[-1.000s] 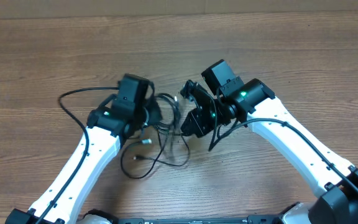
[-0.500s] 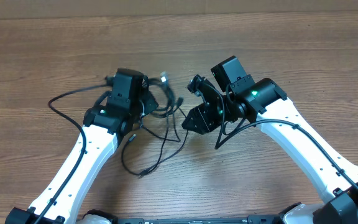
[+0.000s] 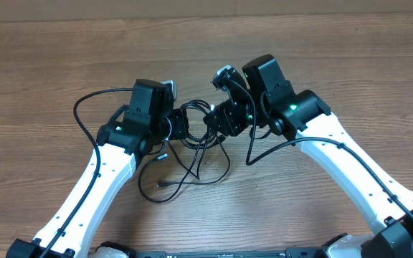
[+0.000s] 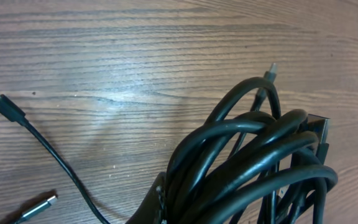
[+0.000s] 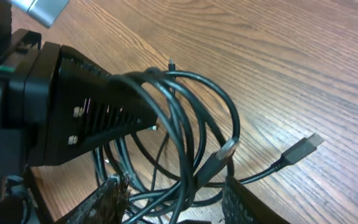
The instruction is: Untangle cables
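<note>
The cables (image 3: 194, 143) are thin black cords in a tangle held up above the wooden table between my two grippers. My left gripper (image 3: 178, 127) is shut on a thick bunch of their loops (image 4: 247, 162), and one dark finger (image 4: 158, 200) shows beside the bunch. My right gripper (image 3: 215, 118) faces it from the right and is open. Its fingers (image 5: 104, 198) stand apart, with several strands and a silver-tipped plug (image 5: 228, 149) hanging between them (image 5: 176, 202). One loop (image 3: 79, 115) trails off to the left. Loose plugs (image 4: 0, 103) lie on the wood.
The left gripper's black body (image 5: 86, 118) fills the left of the right wrist view, close to my right fingers. A cable end with a plug (image 3: 161, 184) lies near the front, between the two white arms. A black plug (image 5: 303, 149) sticks out in the air at right.
My right gripper has opened and moved up and forward, close to the left gripper. The left gripper swung left, then back right, keeping its hold; the trailing loops shifted.
</note>
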`<move>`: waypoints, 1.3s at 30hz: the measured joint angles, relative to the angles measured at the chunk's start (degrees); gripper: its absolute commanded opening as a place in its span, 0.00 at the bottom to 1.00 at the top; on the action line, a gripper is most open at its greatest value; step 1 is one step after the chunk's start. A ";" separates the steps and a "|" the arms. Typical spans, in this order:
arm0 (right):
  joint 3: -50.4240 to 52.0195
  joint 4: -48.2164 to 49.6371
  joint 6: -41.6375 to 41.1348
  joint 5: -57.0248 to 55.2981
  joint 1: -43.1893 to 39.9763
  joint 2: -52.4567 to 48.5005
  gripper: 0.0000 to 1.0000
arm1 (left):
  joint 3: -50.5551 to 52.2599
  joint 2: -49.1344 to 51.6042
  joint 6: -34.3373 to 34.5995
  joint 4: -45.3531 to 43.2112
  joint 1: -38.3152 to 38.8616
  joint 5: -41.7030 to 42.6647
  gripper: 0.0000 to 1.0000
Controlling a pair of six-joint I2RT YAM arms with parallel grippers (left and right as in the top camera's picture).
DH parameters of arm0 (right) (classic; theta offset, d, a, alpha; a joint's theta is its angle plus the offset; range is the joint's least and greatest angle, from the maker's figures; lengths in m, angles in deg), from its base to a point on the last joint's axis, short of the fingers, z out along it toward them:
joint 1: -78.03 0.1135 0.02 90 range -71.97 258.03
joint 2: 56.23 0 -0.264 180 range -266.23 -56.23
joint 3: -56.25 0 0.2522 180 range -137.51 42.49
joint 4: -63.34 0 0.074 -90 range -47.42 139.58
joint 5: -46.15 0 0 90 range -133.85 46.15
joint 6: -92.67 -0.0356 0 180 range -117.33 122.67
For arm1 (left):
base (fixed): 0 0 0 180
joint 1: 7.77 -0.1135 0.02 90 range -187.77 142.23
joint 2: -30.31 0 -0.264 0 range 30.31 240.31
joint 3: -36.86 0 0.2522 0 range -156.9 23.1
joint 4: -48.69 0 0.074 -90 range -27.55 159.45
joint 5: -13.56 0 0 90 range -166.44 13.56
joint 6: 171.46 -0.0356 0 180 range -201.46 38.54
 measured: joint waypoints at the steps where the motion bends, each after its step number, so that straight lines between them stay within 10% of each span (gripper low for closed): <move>1: 0.00 0.09 0.02 -0.57 0.02 0.00 0.47 | 0.00 0.00 -0.44 -0.07 0.00 0.35 0.04; 18: 0.00 -2.21 0.20 -4.17 0.17 0.00 0.42 | 0.00 0.00 -4.24 -0.44 0.00 4.87 0.04; 34: 0.02 -4.07 -4.70 3.10 0.28 0.00 0.61 | 0.00 0.00 16.92 -2.21 0.00 0.11 0.04; 39: 0.02 -4.31 -5.90 -0.11 0.31 0.00 0.51 | 0.00 0.00 19.76 -3.19 0.00 -0.15 0.04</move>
